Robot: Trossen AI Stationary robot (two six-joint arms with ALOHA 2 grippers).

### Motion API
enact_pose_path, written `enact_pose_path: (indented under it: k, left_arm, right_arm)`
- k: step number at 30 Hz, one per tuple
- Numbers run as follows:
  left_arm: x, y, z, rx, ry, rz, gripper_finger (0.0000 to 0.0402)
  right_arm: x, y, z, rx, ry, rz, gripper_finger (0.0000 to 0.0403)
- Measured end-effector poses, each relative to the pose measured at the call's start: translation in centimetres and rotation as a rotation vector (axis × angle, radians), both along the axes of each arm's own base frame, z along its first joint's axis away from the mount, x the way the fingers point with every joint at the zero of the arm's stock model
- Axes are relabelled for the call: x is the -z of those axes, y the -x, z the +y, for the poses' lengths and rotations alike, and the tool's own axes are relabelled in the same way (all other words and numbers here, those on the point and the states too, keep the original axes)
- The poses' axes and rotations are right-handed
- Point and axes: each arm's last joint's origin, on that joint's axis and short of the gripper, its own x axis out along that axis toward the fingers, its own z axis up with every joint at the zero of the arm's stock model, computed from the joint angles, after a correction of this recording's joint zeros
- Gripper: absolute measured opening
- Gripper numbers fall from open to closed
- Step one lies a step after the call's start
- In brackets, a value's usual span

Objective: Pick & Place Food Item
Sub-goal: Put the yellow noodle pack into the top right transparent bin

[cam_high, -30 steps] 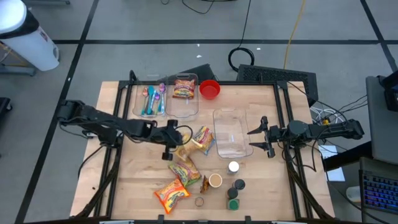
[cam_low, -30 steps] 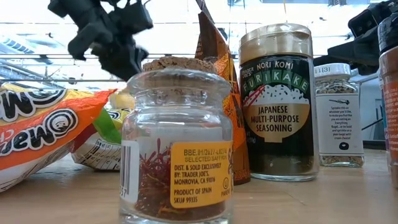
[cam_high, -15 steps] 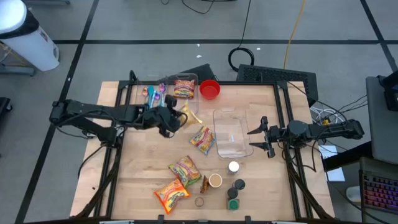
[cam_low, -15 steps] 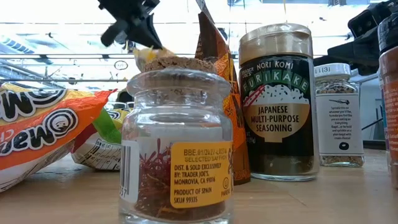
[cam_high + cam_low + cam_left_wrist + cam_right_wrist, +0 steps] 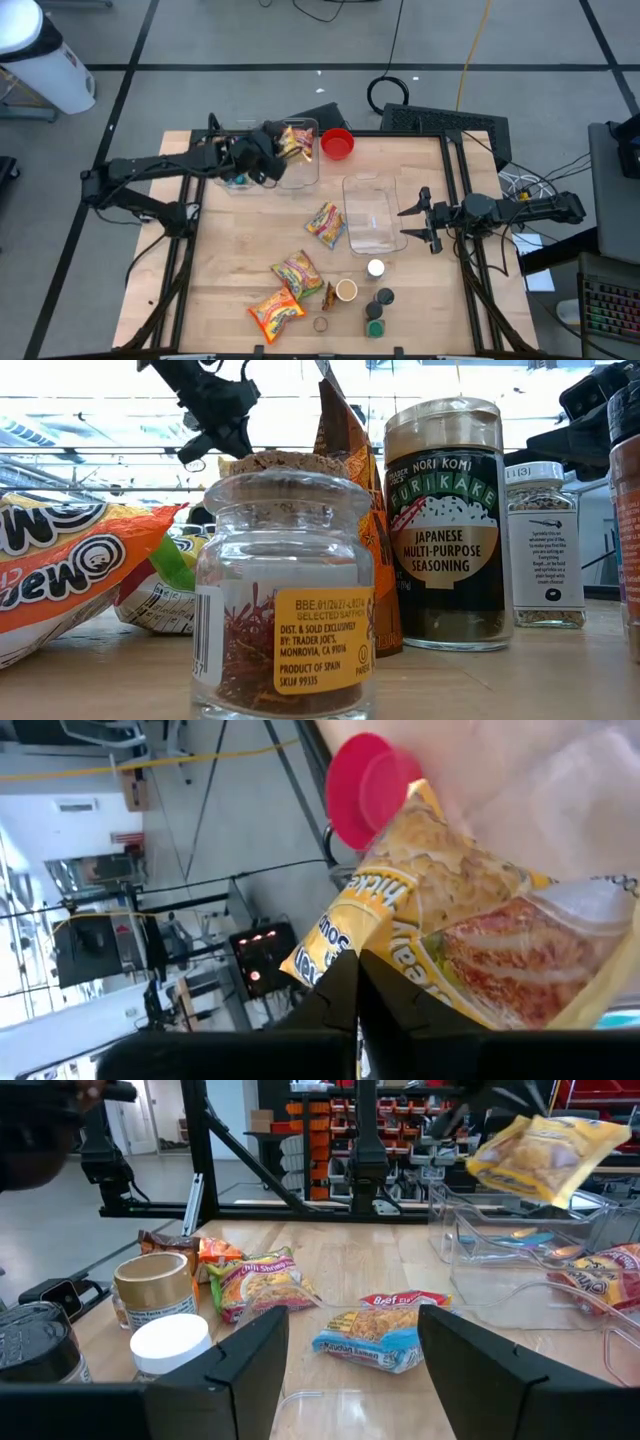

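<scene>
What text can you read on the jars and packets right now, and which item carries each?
"NORI KOMI FURIKAKE JAPANESE MULTI-PURPOSE SEASONING": dark furikake jar.
"SELECTED SAFFRON", "DIST. & SOLD EXCLUSIVELY BY: TRADER JOE'S MONROVIA, CA 91016", "PRODUCT OF SPAIN", "SKU# 99335": cork-topped saffron jar.
Orange noodle packet: large letters cut off, unreadable.
Small spice jar: print too small.
Held yellow packet: letters only partly visible.

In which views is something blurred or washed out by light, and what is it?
Low view: the windows behind are blown out, so the left gripper shows only as a dark silhouette; the saffron jar is sharp. Left wrist view: the yellow packet it holds is soft, and the top right corner is washed pale. Right wrist view: the nearest white-lidded jar is slightly blurred.
</scene>
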Motion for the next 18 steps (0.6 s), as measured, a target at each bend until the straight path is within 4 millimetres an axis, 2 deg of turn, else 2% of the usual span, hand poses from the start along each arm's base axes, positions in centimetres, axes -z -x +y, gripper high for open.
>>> enact_pose_path:
  k: [8, 18]
  left_arm:
    - [0.5, -0.2, 3.4, 0.064, -0.064, 0.038, 0.0004]
    - [4.1, -2.1, 8.4, 0.093, -0.09, 0.08, 0.0008]
  right_arm:
    - [0.0, 0.0, 0.0, 0.0, 0.0, 0.0, 0.0215]
    - [0.0, 0.0, 0.0, 0.0, 0.0, 0.0, 0.0217]
